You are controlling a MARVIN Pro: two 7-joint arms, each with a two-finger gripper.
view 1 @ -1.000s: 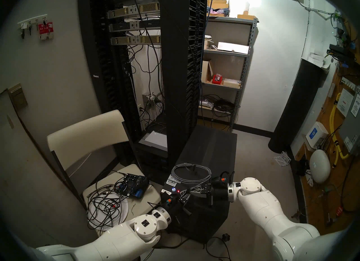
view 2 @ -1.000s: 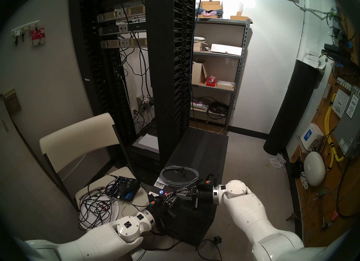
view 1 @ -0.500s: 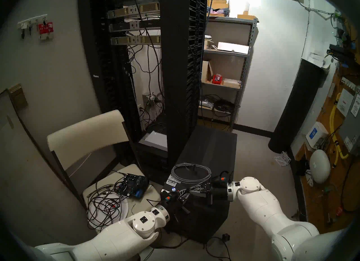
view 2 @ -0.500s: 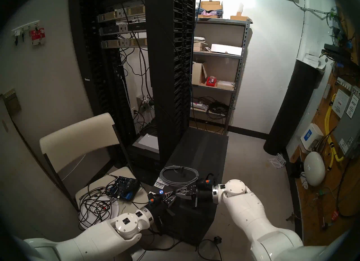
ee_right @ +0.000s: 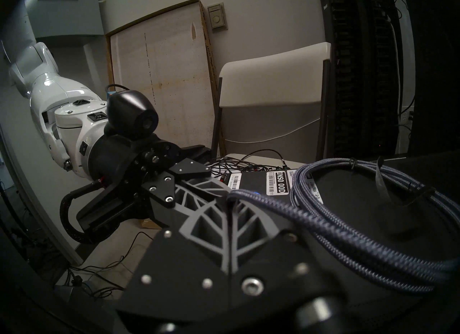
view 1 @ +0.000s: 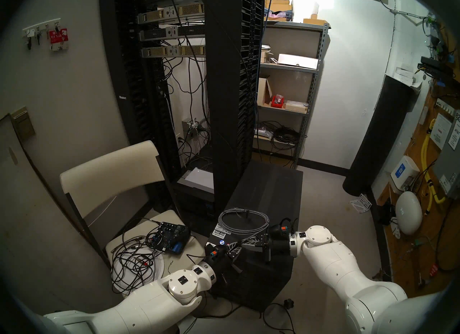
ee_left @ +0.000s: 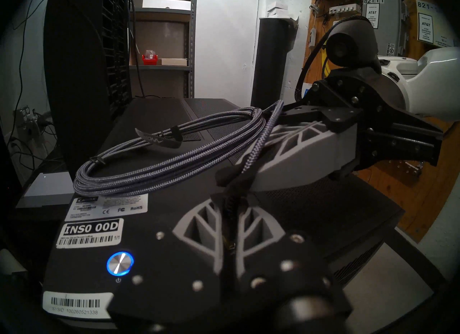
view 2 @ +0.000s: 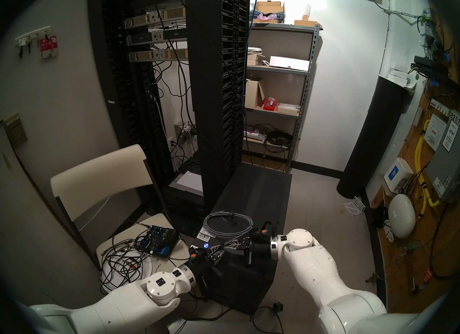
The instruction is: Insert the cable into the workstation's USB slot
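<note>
Cable (ee_left: 159, 166) coil rests on the workstation (ee_left: 311, 216) top, beyond both sets of jaws; its free end runs into them. Left gripper (ee_left: 230, 196) is clenched on the cable end, and right gripper (ee_right: 230, 199) pinches the same strand just beside it. Lit power button (ee_left: 120, 263) sits left of the left jaws.
</note>
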